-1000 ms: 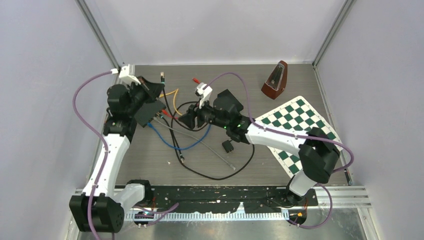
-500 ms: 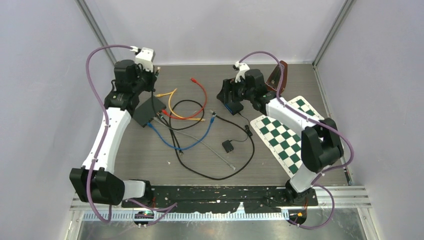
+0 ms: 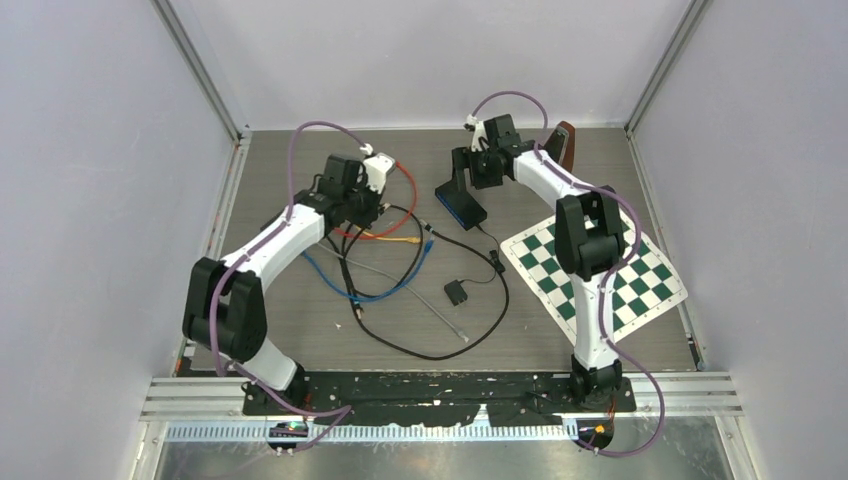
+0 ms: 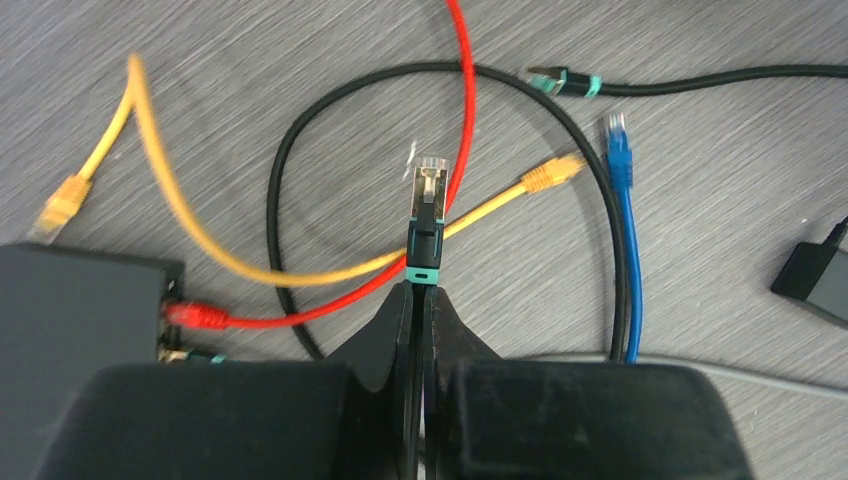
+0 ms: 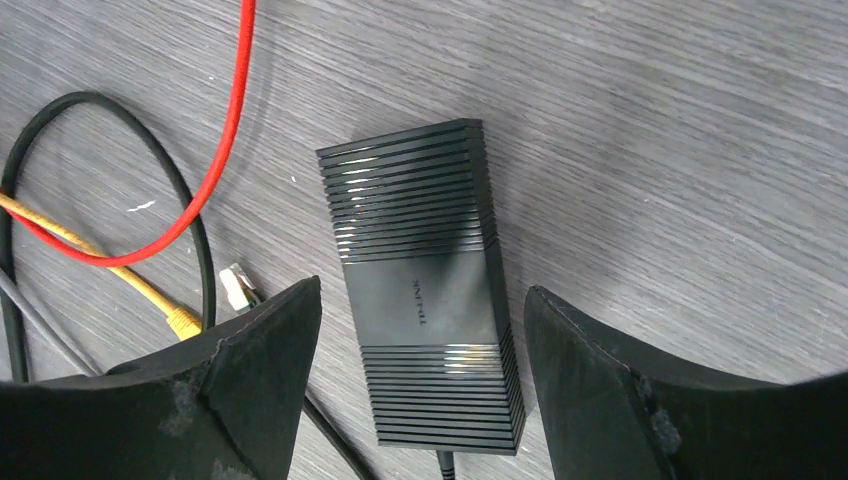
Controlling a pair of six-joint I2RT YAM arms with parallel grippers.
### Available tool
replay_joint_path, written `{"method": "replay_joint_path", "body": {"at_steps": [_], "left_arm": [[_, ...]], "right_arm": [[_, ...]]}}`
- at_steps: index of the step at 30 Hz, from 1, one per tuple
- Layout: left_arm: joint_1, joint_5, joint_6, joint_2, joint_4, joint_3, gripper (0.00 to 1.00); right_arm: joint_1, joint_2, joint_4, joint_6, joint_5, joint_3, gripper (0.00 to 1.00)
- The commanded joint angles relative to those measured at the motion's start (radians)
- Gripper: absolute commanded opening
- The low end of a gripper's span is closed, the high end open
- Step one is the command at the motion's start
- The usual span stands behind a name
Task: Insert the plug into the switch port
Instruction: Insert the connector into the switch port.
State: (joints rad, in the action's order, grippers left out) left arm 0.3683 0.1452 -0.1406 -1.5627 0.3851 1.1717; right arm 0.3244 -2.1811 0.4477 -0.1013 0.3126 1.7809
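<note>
Left claw is clamped on the tail of the plug, which juts forward above the table. Right claw stands apart over a ribbed box, probably the switch, holding nothing. Recommend squaring the plug to the port, latch correctly turned, before pushing.

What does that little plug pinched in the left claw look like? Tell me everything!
The plug is a small clear plastic tip with gold-looking contacts inside, on a black sleeve with a teal band. The left gripper is shut just below that band, so the plug sticks straight out past its fingers, plugged into nothing. A red cable and a yellow cable lie on the table behind it.
</note>
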Motion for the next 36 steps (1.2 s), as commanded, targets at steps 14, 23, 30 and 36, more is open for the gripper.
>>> {"method": "replay_joint_path", "body": {"at_steps": [14, 23, 30, 36], "left_arm": [[0.140, 0.008, 0.176, -0.132, -0.377, -0.099, 0.00], [0.170, 0.027, 0.158, -0.237, -0.392, -0.052, 0.00], [0.196, 0.002, 0.144, -0.267, -0.529, -0.078, 0.00], [0.216, -0.013, 0.122, -0.286, -0.537, -0.053, 0.00]], "right_arm": [[-0.025, -0.218, 0.320, 0.189, 0.192, 0.332, 0.63], [-0.023, -0.214, 0.300, 0.224, 0.256, 0.288, 0.55], [-0.023, -0.226, 0.299, 0.231, 0.292, 0.298, 0.52], [-0.022, -0.242, 0.306, 0.215, 0.330, 0.326, 0.51]]}}
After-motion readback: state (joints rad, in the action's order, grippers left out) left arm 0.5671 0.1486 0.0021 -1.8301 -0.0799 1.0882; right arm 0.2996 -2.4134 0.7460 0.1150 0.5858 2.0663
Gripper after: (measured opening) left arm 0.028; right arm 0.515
